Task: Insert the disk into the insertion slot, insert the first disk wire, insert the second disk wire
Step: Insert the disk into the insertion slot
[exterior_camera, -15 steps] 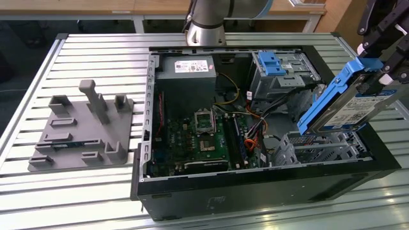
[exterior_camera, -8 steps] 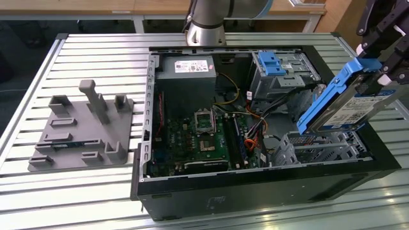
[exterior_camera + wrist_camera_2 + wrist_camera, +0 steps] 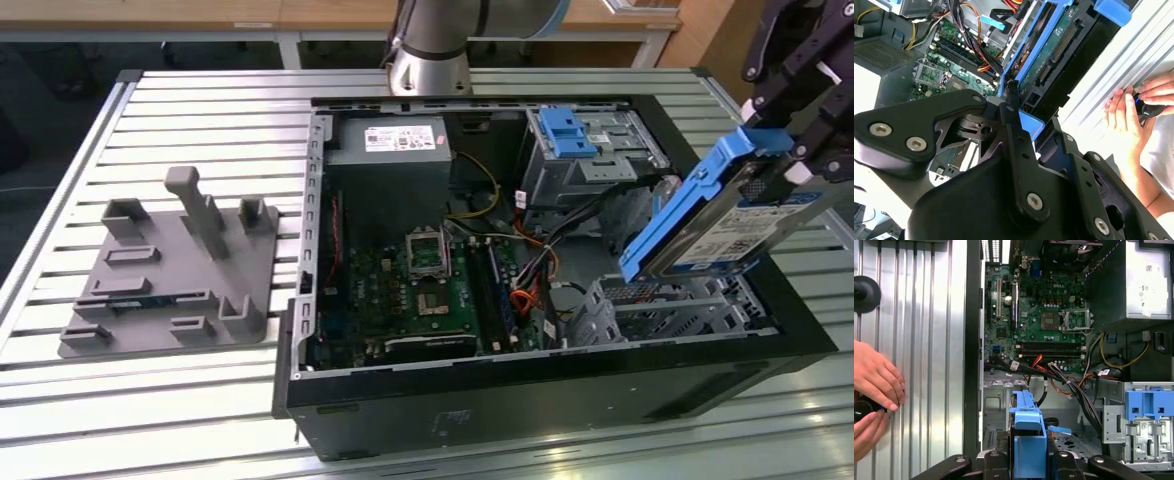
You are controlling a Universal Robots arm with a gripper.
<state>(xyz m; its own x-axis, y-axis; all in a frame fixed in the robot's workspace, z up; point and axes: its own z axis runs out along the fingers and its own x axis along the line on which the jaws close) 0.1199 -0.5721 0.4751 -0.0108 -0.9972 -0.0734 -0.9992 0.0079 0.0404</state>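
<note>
The disk [image 3: 721, 225], clipped in its blue frame, is held steeply tilted. Its lower end is at the upper edge of the insertion slot [image 3: 667, 305], at the exterior view's right of the open computer case [image 3: 534, 405]. The hand [image 3: 787, 155] reaches down from above, its fingers closed on the frame's raised end. The case lies on a slatted bench [image 3: 200, 120], near a grey fixture [image 3: 174, 270].
</note>
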